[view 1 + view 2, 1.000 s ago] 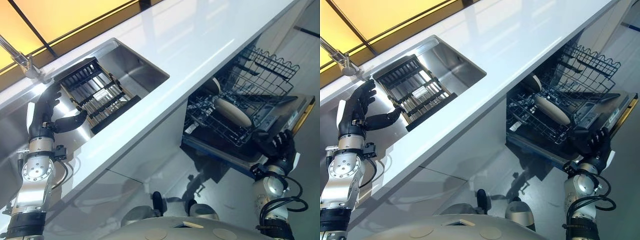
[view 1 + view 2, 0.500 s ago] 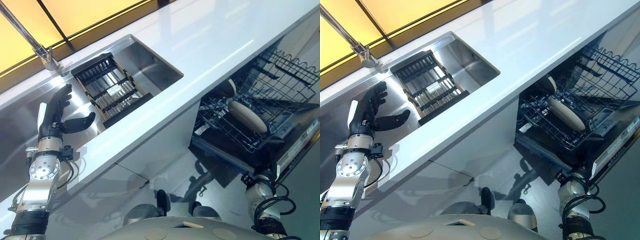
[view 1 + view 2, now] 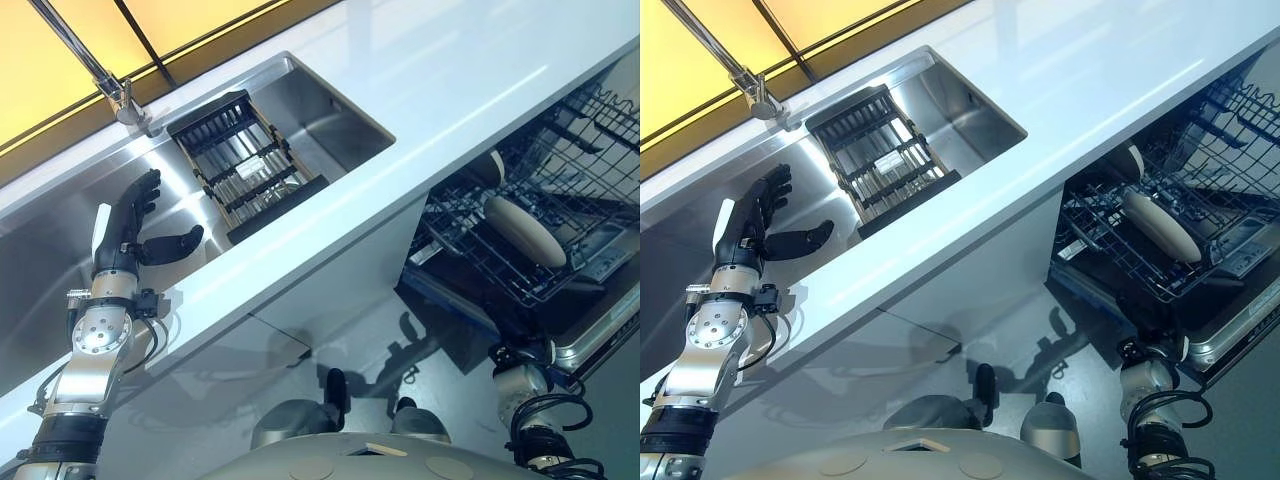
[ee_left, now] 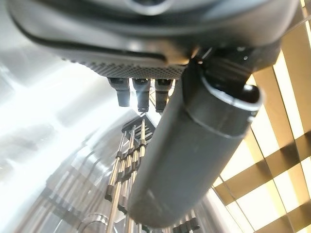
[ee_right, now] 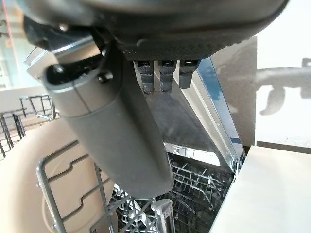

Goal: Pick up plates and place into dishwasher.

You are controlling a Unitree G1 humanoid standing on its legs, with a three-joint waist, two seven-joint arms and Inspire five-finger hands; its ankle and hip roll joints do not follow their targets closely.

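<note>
Two beige plates stand in the open dishwasher's lower rack: a larger plate and a second plate behind it. In the right wrist view the larger plate shows close behind the rack wires. There my right hand is open and holds nothing, down by the dishwasher door. My left hand is open with its thumb spread. It hovers over the steel drainboard, just left of the dark dish rack in the sink.
A white countertop runs diagonally above the dishwasher. A steel faucet rises behind the sink. The dish rack's bars show past my left hand's fingers. Grey floor lies below the counter.
The camera has shifted, so the whole scene sits further right. My right hand has sunk lower over the open door. The left hand keeps its open pose by the sink rack.
</note>
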